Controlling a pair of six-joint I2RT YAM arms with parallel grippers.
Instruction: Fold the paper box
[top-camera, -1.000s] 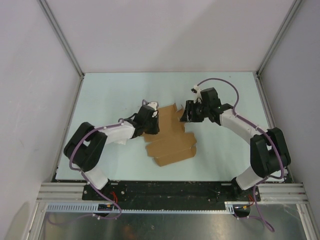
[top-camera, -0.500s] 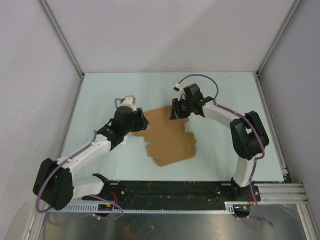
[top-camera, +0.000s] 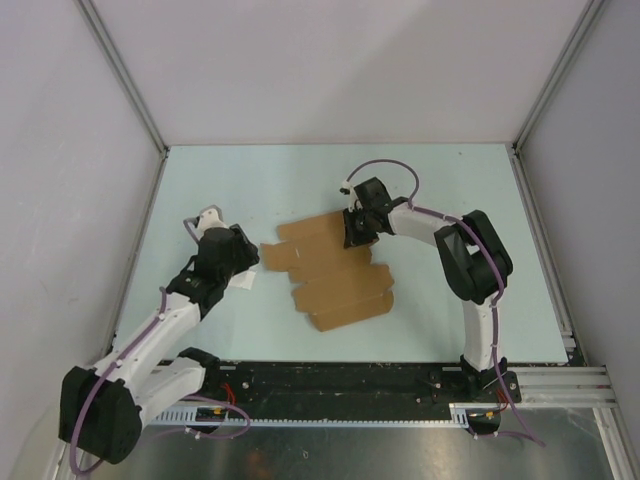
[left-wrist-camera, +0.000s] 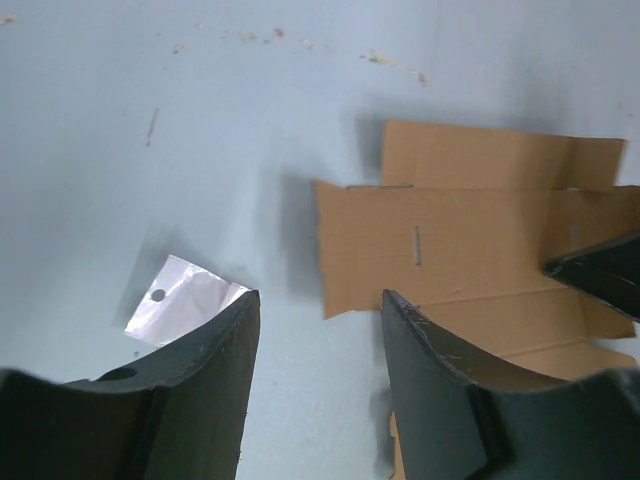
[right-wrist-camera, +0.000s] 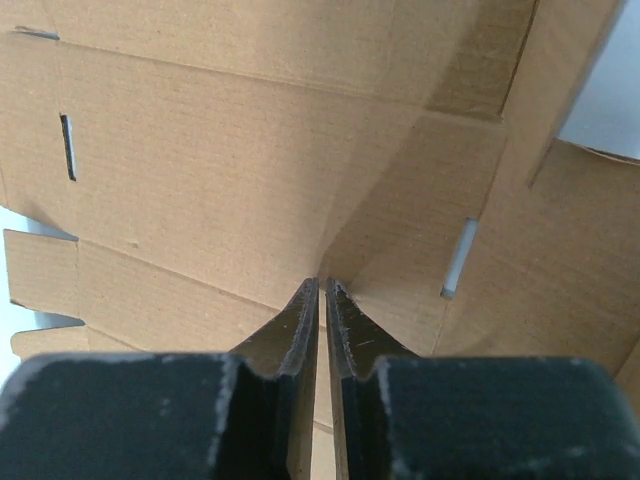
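Note:
The paper box (top-camera: 335, 270) lies as a flat brown many-flapped sheet in the middle of the table. My left gripper (top-camera: 248, 263) hovers just left of its left edge, open, with only bare table between the fingers (left-wrist-camera: 320, 300). The sheet's left flaps (left-wrist-camera: 460, 250) lie just ahead of it. My right gripper (top-camera: 355, 232) is at the sheet's far right part, shut over a flat panel of the cardboard (right-wrist-camera: 220, 170). Its fingertips (right-wrist-camera: 322, 283) are on or just over it. One right finger (left-wrist-camera: 600, 275) shows at the edge of the left wrist view.
A small clear plastic bag (top-camera: 244, 284) with a punched hole lies by the left gripper's left finger (left-wrist-camera: 180, 300). White walls with metal posts (top-camera: 120, 75) close in the table on three sides. The arm bases stand along the near rail (top-camera: 330, 385).
The left gripper let go of the sheet, opened and drew back to the left. The right gripper moved left over the sheet's far part and shut over a flat panel.

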